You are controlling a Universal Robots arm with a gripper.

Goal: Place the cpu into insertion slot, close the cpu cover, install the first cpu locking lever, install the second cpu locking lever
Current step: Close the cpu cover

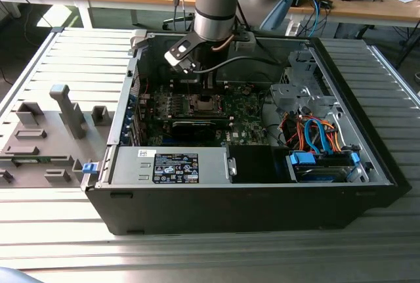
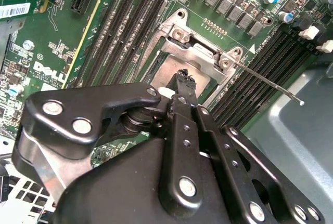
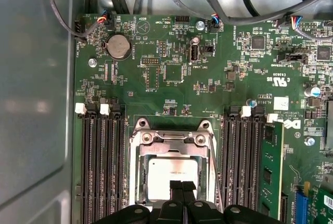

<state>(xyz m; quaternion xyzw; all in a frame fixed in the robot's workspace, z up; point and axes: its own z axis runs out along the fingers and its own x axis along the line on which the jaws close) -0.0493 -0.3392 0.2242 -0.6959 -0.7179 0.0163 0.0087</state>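
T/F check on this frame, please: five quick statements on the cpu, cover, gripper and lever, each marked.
1. The cpu lies in the insertion slot. True.
2. The cpu cover stands upright, open. False: it lies flat around the cpu, which shows through its window.
3. The gripper has its fingers spread wide. False: the fingertips are pressed together.
4. The gripper is directly over the cpu. True.
5. In the second wrist view, a thin metal lever juts out from the socket's corner across the memory slots. True.
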